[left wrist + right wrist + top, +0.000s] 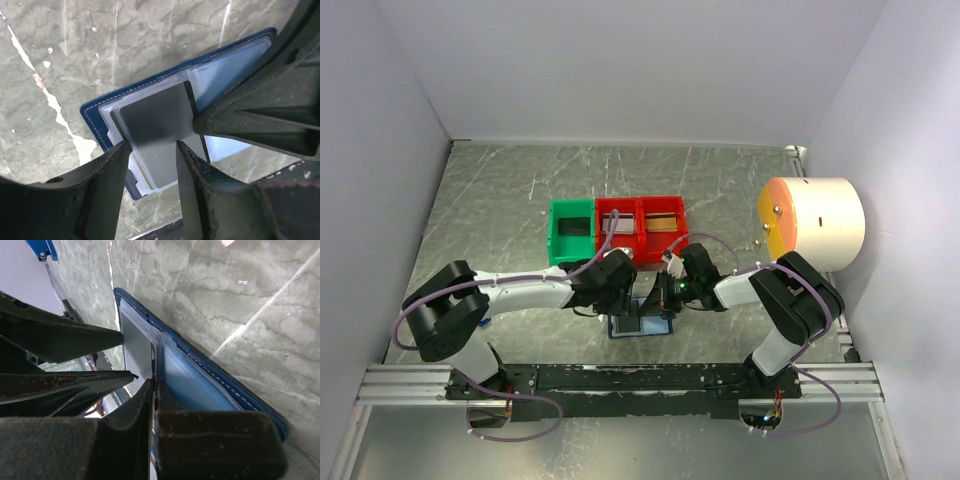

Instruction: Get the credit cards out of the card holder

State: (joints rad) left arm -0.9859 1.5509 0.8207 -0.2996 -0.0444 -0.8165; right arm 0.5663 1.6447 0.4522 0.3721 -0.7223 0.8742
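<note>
The left gripper (pixel 153 146) is seen with its jaws apart, one on either side of a smooth silvery-grey credit card (pixel 157 112). The right gripper (pixel 154 384) is pressed shut, its tips set on the card holder (pixel 94 116), which is stitched navy with clear pockets and laid open on the marbled table (pixel 55 55).

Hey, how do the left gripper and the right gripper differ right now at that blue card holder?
The left gripper has its jaws apart over the grey card; the right gripper is shut, seemingly pinching a pocket edge of the card holder. The left gripper reaches in from the holder's left, the right gripper from its right. Both sit low over the open holder.
</note>
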